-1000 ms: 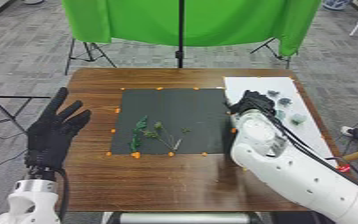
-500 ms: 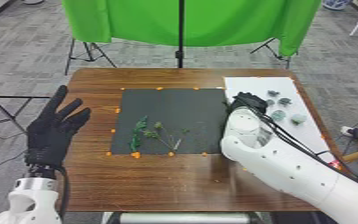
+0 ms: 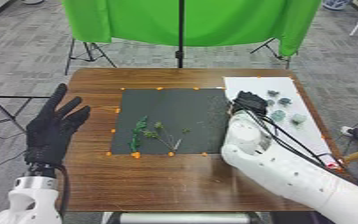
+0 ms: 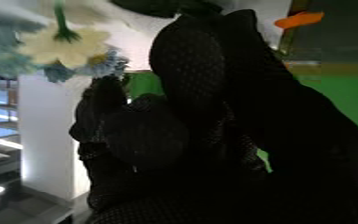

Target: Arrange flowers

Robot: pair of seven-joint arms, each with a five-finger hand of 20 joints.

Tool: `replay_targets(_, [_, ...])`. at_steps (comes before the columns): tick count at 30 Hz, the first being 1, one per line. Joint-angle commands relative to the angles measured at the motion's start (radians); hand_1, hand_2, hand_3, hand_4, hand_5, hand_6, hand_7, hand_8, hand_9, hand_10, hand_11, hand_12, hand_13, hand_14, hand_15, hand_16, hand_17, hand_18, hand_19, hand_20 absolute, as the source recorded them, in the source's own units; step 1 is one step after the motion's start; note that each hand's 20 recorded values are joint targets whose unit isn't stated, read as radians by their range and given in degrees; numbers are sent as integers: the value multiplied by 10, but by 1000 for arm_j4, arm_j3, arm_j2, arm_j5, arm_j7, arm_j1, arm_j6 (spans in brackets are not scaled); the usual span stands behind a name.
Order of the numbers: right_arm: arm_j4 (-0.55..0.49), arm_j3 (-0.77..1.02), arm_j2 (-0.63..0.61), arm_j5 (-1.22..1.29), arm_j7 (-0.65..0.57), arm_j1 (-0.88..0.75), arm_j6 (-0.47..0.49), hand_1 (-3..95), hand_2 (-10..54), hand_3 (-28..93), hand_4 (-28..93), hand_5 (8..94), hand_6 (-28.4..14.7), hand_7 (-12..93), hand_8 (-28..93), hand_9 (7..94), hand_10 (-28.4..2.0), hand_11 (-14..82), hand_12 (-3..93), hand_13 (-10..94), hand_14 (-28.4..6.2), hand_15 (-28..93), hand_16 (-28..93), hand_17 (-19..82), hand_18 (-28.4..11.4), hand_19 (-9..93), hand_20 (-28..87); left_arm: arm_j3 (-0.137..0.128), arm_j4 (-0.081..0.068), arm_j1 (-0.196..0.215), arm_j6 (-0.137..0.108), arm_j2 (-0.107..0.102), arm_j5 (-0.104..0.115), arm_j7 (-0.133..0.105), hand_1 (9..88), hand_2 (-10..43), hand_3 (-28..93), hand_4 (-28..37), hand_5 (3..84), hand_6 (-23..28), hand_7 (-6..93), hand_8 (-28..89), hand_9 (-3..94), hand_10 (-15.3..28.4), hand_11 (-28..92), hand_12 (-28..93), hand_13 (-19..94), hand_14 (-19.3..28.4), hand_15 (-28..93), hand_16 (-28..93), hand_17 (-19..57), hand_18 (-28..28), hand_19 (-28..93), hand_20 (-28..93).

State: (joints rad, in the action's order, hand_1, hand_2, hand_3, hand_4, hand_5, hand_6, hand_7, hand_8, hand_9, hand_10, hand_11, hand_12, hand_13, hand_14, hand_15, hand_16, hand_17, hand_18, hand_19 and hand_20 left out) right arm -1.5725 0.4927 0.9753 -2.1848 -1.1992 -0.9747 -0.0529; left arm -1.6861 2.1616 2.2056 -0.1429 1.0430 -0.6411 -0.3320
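**Flowers wait on the white sheet, and your dark mat has some green on it**

Start at the left. Your left hand [image 3: 51, 132] is up by the side of the brown table [image 3: 95, 185]. Its fingers are straight and spread, and it holds nothing. That seems a good spot, as it keeps out of the right arm's way.

Next is the dark mat [image 3: 193, 107]. Small orange bits [image 3: 136, 155] sit around its edge, maybe to hold it flat or mark where it goes. A leafy green stem [image 3: 139, 132] lies on the mat, nearer you than the far edge. Just beside it are thin sprigs [image 3: 160, 131]. They look like the start of your flower picture, with lots of mat left to fill.

Your right hand [image 3: 249, 102] is where the mat meets the white sheet [image 3: 255, 84]. From there it can get to both, so you may be picking or placing a piece. I cannot tell if it is gripping anything. The wrist view shows a cream flower [image 4: 82, 45] near the glove, but I can't say if they touch.

Last, at the right, blue-green flowers [image 3: 298, 119] lie on the white sheet. They sit apart, I think so you can take one at a time. Go gently, because petals could bend or drag.
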Motion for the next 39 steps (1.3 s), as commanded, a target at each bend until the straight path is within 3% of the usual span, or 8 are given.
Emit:
replay_targets(1, [-169, 46, -67, -69, 6, -53, -61, 584, -95, 705, -283, 909, -34, 211, 88, 916, -104, 402, 284, 839, -63, 755, 213, 402, -260, 932, 315, -5, 5, 30, -10, -11, 7, -18, 226, 60, 769, -283, 309, 25, 113, -107, 280, 172, 192, 104, 222, 283, 459, -71, -84, 284, 473, 250])
replay_targets(4, [-263, 80, -60, -82, 16, -92, -22, 581, -95, 714, -283, 911, -36, 209, 92, 919, -106, 400, 286, 840, -67, 758, 216, 405, -263, 932, 330, -16, 10, 41, -6, -11, 3, -20, 226, 61, 769, -283, 309, 25, 112, -106, 280, 173, 192, 104, 223, 283, 460, -71, -84, 284, 473, 250])
replay_targets(7, [-330, 117, -21, -50, 17, -145, 61, 583, -95, 716, -283, 912, -40, 207, 97, 919, -111, 405, 288, 840, -70, 762, 218, 404, -265, 932, 342, -23, 10, 39, 3, 0, -7, -1, 226, 61, 768, -283, 309, 25, 111, -105, 280, 173, 192, 104, 223, 283, 460, -71, -85, 284, 473, 249])
replay_targets(17, [-302, 100, 108, 22, -1, -205, 247, 581, -95, 683, -283, 917, -39, 205, 113, 907, -125, 480, 234, 838, -74, 787, 214, 406, -278, 932, 383, -31, 17, 39, 15, 18, -28, 36, 227, 61, 768, -283, 309, 26, 111, -105, 280, 173, 193, 105, 222, 283, 461, -72, -85, 284, 474, 249])
replay_targets(21, [-285, 96, 122, 38, -14, -201, 280, 569, -95, 677, -283, 923, -36, 210, 114, 914, -125, 491, 226, 842, -74, 792, 215, 410, -279, 932, 388, -24, 17, 37, 4, 5, -20, 30, 227, 61, 770, -283, 310, 27, 111, -105, 280, 173, 193, 104, 223, 283, 460, -72, -85, 284, 474, 249])
replay_targets(31, [-271, 80, 133, -5, -22, -189, 292, 498, -95, 694, -274, 937, -28, 216, 89, 933, -124, 487, 226, 854, -86, 797, 224, 422, -284, 932, 416, -19, 15, 26, 10, 13, -24, 45, 228, 62, 774, -283, 311, 28, 111, -105, 280, 173, 192, 104, 223, 283, 460, -72, -84, 284, 475, 249])
replay_targets(35, [-281, 81, 120, -9, -23, -190, 289, 468, -95, 687, -270, 923, -32, 181, 74, 907, -132, 477, 228, 831, -88, 788, 225, 404, -284, 932, 394, -13, 12, 25, 5, 8, -19, 36, 231, 65, 774, -283, 312, 29, 111, -105, 280, 173, 192, 104, 223, 282, 461, -72, -85, 284, 476, 248])
replay_targets(39, [-287, 79, 110, -24, -19, -188, 281, 416, -95, 696, -267, 897, -33, 167, -49, 886, -136, 479, 223, 813, -93, 785, 220, 385, -284, 932, 368, -13, 13, 30, 6, 9, -19, 29, 232, 65, 776, -283, 312, 29, 110, -105, 281, 172, 193, 104, 223, 283, 461, -72, -85, 284, 475, 247])
